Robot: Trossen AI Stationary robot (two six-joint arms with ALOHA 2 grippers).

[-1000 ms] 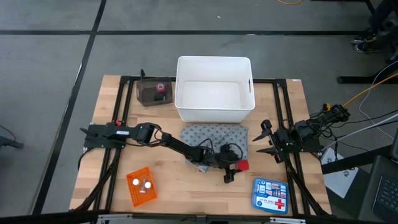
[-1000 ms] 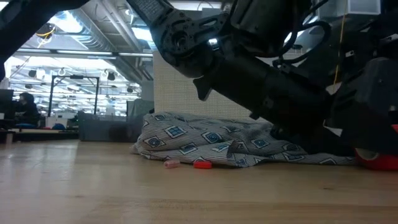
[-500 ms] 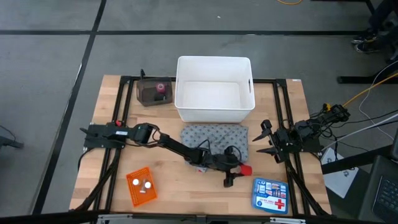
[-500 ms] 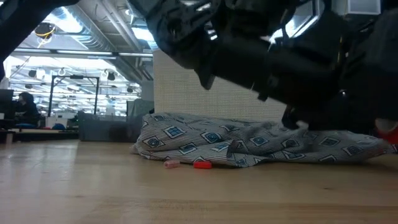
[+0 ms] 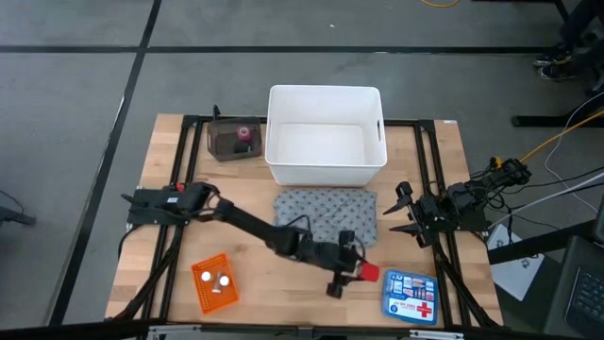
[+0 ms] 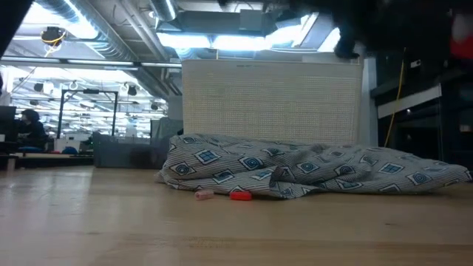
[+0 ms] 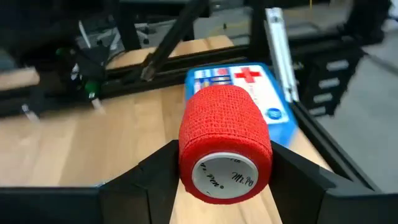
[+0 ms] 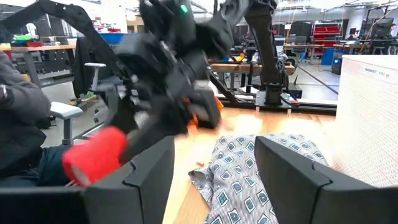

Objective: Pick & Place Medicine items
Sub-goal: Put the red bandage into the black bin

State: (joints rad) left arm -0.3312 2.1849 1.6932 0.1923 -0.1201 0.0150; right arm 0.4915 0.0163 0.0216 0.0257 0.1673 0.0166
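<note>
Your left gripper (image 5: 351, 276) has lifted clear of the table since a second ago and carried the red bandage roll (image 7: 225, 151) off the grey dotted cloth (image 5: 326, 212), toward the blue first-aid box (image 5: 411, 294). Its fingers are clenched on the roll's sides, with the box just beyond it and the cloth behind. Small pink (image 6: 204, 194) and red (image 6: 239, 196) pieces lie at the cloth's edge. Your right gripper (image 5: 400, 213) waits spread wide beside the cloth.

White core of the red bandage roll (image 7: 225, 149) reads "Mr. Pen"; the blue first-aid box (image 7: 249, 87) shows a red cross, its lettering unreadable.
</note>
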